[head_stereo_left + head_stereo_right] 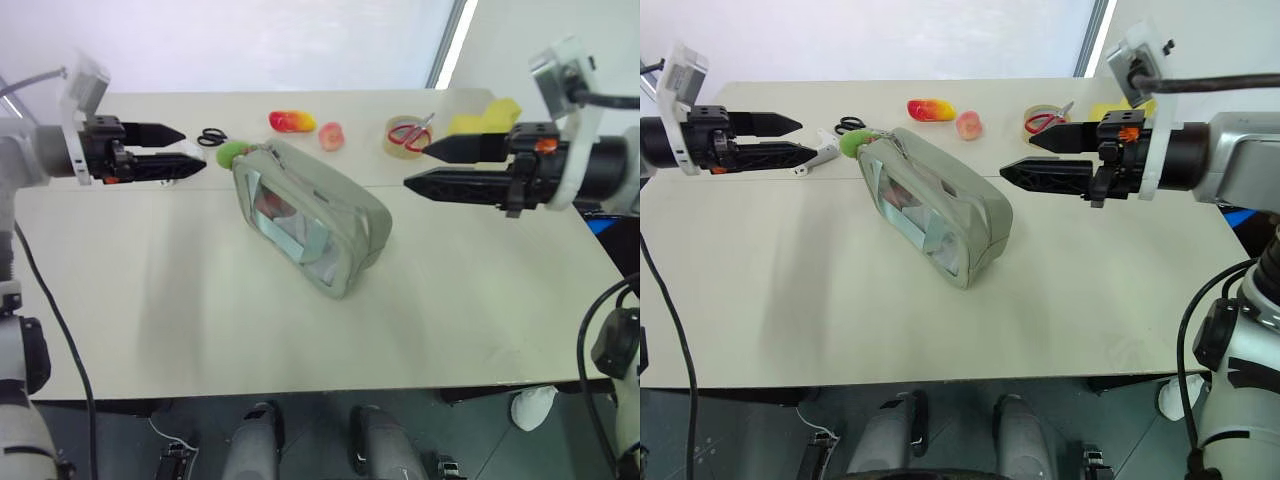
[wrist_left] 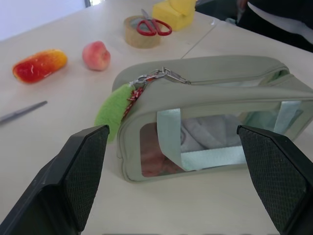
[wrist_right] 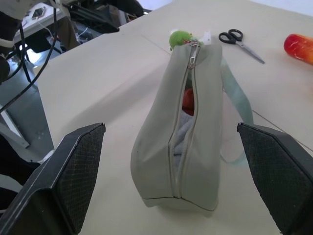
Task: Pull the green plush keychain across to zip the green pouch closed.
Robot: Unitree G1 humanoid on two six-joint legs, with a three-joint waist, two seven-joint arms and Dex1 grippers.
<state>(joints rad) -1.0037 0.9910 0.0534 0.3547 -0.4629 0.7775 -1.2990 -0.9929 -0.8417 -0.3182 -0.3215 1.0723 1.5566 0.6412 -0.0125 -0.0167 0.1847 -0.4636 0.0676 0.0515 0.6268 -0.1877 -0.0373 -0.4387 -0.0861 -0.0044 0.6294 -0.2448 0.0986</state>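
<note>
The green pouch (image 1: 318,222) lies at an angle in the middle of the table, its clear window facing toward me and to my left. In the right wrist view the zipper (image 3: 182,132) along its top gapes, with red and grey contents showing inside. The green plush keychain (image 1: 232,152) hangs from the zipper pull at the pouch's far left end. My left gripper (image 1: 194,148) hovers open just left of the keychain, apart from it. My right gripper (image 1: 414,167) hovers open to the right of the pouch, pointing at it. Neither holds anything.
Along the table's far side lie black scissors (image 1: 211,136), a red-yellow toy fruit (image 1: 291,121), a pink peach (image 1: 331,135), a tape roll with red scissors on it (image 1: 408,135) and a yellow object (image 1: 485,118). The table's near edge (image 1: 300,392) runs below the pouch.
</note>
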